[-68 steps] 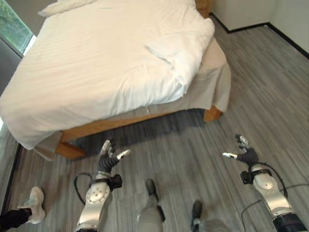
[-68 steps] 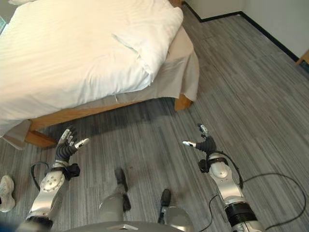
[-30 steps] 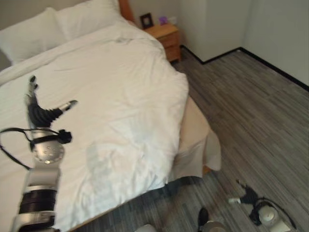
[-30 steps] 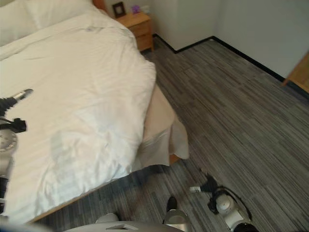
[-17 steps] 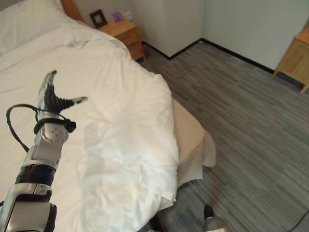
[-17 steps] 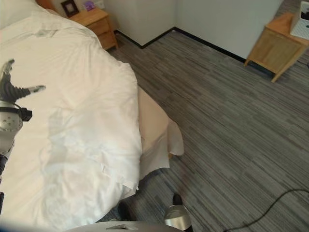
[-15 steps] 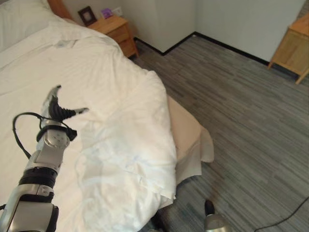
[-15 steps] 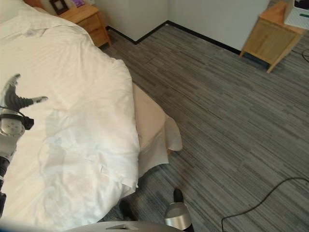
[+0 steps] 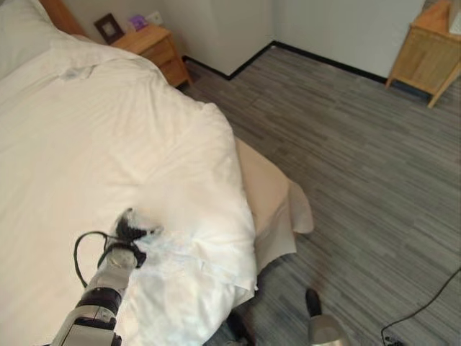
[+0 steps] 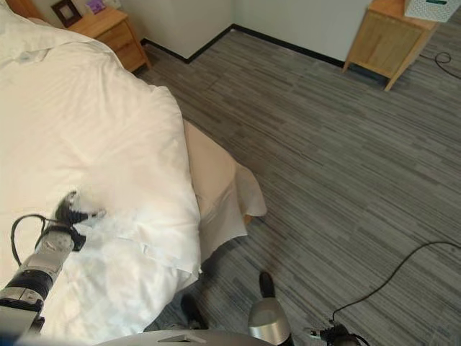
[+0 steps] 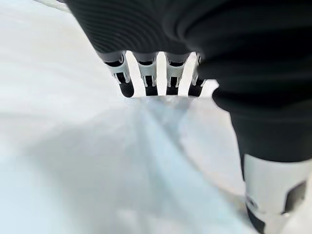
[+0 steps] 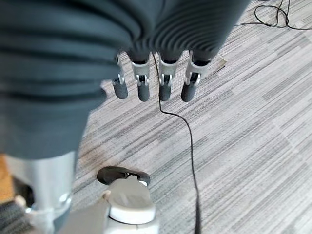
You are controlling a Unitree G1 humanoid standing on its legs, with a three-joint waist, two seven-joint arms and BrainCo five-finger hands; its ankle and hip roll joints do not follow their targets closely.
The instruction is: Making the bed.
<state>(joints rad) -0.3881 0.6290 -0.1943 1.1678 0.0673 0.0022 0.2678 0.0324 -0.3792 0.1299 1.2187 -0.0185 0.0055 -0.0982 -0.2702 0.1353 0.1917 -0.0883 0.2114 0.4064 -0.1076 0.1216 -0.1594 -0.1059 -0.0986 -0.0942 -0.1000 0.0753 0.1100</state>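
Note:
A white duvet (image 9: 108, 137) covers the bed, and its corner (image 9: 216, 268) near the foot lies rumpled and folded over the edge. My left hand (image 9: 130, 232) rests on the duvet just beside that rumpled part, thumb spread out to the side. In the left wrist view its fingers (image 11: 146, 80) are straight, with their dark tips down on the cloth where a fold rises toward them. A beige sheet (image 9: 268, 202) hangs out from under the duvet at the bed's corner. My right hand (image 12: 164, 90) hangs low over the floor, fingers relaxed and holding nothing.
A wooden nightstand (image 9: 148, 45) with a small picture frame (image 9: 108, 27) stands by the headboard against the wall. Another wooden cabinet (image 9: 425, 45) sits at the far right. Grey plank floor (image 9: 360, 180) stretches along the bed's right side.
The camera has turned and shifted. My left hand has moved onto the duvet, near the rumpled foot corner.

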